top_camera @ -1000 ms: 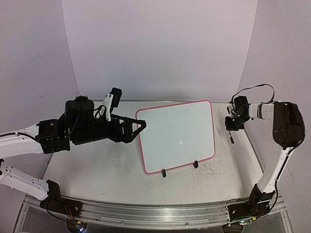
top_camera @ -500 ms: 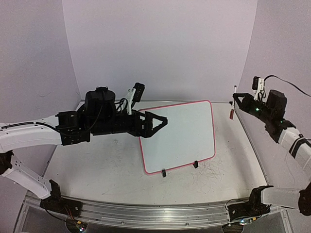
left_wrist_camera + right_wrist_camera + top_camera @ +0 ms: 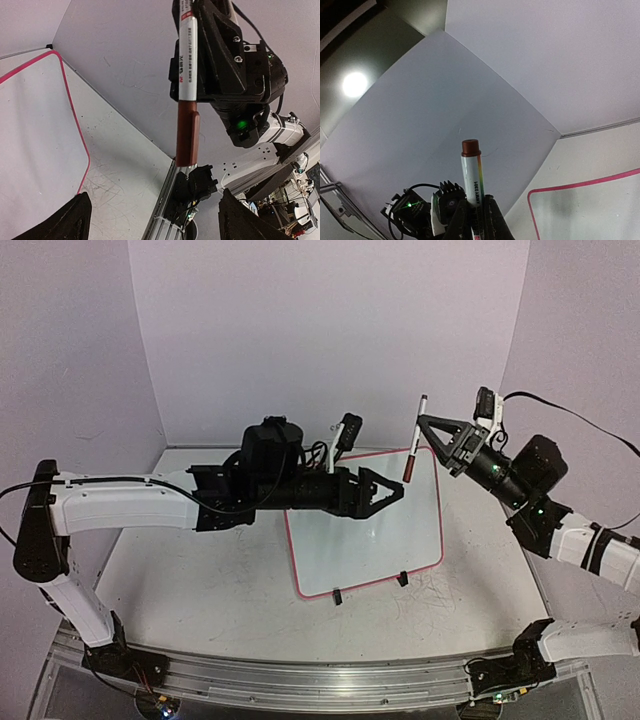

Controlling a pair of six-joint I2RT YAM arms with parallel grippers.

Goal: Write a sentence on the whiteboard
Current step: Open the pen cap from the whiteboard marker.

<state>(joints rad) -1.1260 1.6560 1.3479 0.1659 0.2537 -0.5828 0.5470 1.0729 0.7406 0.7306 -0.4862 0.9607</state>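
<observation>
The whiteboard (image 3: 370,530), pink-red rimmed with two black clip feet, lies blank on the table; no sentence shows on it. My right gripper (image 3: 422,425) is shut on a marker (image 3: 416,440) with a white barrel and a dark red cap, held upright, cap down, above the board's far right corner. My left gripper (image 3: 396,491) is open and empty, hovering over the board with its tips just left of the cap. In the left wrist view the marker (image 3: 186,75) hangs ahead between my spread fingers (image 3: 75,220). In the right wrist view the marker (image 3: 472,175) sticks out of the shut gripper (image 3: 477,215).
The scuffed white table (image 3: 200,580) is walled by grey panels at the back and sides. An aluminium rail (image 3: 300,680) runs along the near edge. The whiteboard's corner shows in the left wrist view (image 3: 35,125) and the right wrist view (image 3: 590,210).
My left arm has reached rightward over the board. My right arm has lifted the marker from the table's right edge and swung it left, up to the board's far right corner.
</observation>
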